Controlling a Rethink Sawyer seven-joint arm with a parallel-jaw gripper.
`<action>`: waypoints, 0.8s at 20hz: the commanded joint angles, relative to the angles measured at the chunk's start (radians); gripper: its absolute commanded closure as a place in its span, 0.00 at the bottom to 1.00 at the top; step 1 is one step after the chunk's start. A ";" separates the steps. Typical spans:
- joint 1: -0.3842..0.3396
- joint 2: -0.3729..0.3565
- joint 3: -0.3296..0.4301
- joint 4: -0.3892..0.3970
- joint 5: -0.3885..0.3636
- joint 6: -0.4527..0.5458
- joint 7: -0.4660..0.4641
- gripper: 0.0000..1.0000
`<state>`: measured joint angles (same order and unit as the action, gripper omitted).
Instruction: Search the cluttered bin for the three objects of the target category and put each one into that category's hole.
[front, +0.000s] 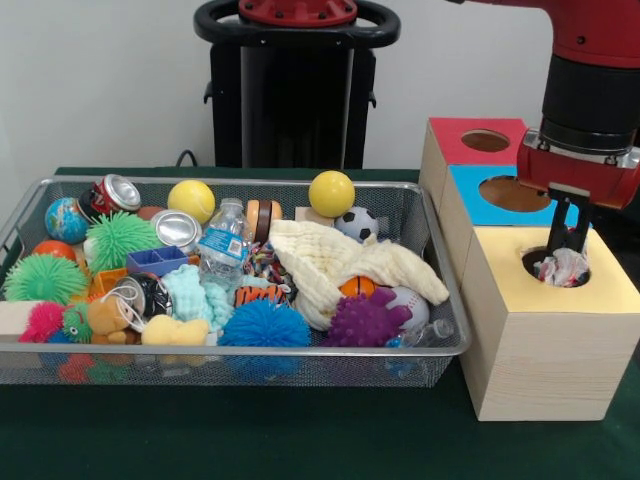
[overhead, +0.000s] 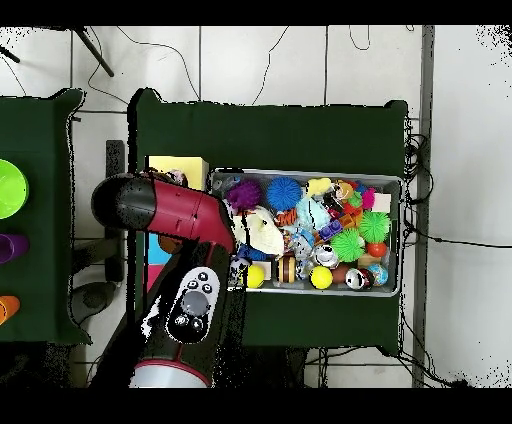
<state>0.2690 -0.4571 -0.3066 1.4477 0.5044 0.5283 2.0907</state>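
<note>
Gripper: the gripper (front: 568, 232) hangs over the yellow-topped box (front: 545, 345), its dark fingers (front: 556, 225) reaching down to the rim of that box's hole (front: 556, 268).
Finger state: the fingers are closed on the crumpled wrapper, which is clamped between them.
Task item: a crumpled wrapper (front: 563, 267), white with red marks, sits in the yellow box's hole, held between the fingertips.
Box row: three boxes stand in a line right of the bin in the front view, red-topped box (front: 470, 145) farthest, blue-topped box (front: 500, 195) in the middle, yellow-topped box nearest; each has a round hole in its top.
Bin: the wire mesh bin (front: 235, 355) rests on the green table (front: 300, 435) and is full of mixed things.
Bin contents, front view: cream cloth (front: 330, 262) draped over the right half; purple spiky ball (front: 363, 322) and blue spiky ball (front: 264, 325) near the front wall; two yellow balls (front: 331, 193) along the far wall; plastic bottle (front: 223, 245) near the centre; two crushed cans (front: 117, 193) at the far left.
Arm, overhead view: the red arm (overhead: 185, 215) covers most of the box row; only parts of the yellow, blue and red box tops show beside the bin.
</note>
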 joint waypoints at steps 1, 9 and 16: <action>-0.009 0.009 0.023 0.018 -0.002 0.131 0.231 1.00; -0.007 0.010 0.021 0.021 0.002 0.129 0.231 1.00; 0.005 0.015 -0.001 0.013 -0.009 0.138 0.226 0.00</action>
<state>0.2835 -0.4600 -0.3364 1.4476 0.5024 0.5334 2.0907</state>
